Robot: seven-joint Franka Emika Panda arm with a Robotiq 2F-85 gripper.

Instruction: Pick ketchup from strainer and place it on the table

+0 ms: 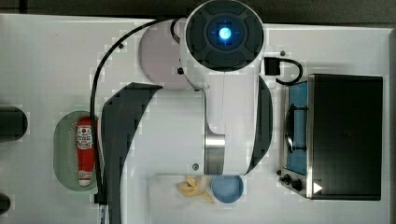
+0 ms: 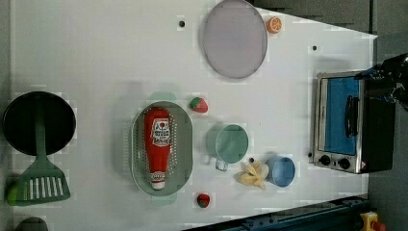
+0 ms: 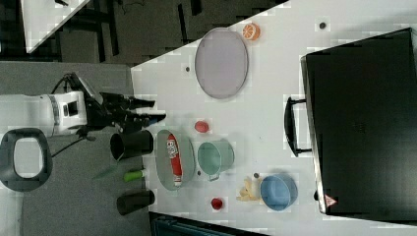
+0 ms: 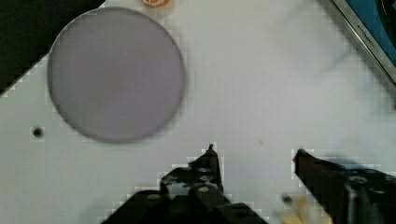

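Observation:
The ketchup (image 2: 158, 144), a slim red bottle with a white label and white cap, lies lengthwise inside the pale green strainer (image 2: 185, 144) on the white table (image 2: 96, 57). In the top view the ketchup (image 1: 85, 151) and strainer (image 1: 65, 149) show at the top view's left, beside the arm. My gripper (image 3: 156, 110) hangs high in the air, apart from the bottle. In the wrist view the gripper (image 4: 255, 156) is open with nothing between its fingers, above bare table near the plate.
A grey-lilac plate (image 2: 234, 38) and an orange slice (image 2: 274, 24) lie beyond the strainer. A green cup (image 2: 231, 143), two strawberries (image 2: 198, 104), a banana (image 2: 252, 174) and a blue cup (image 2: 281, 171) sit close by. A toaster oven (image 2: 346, 127), black utensil holder and spatula (image 2: 41, 185) flank them.

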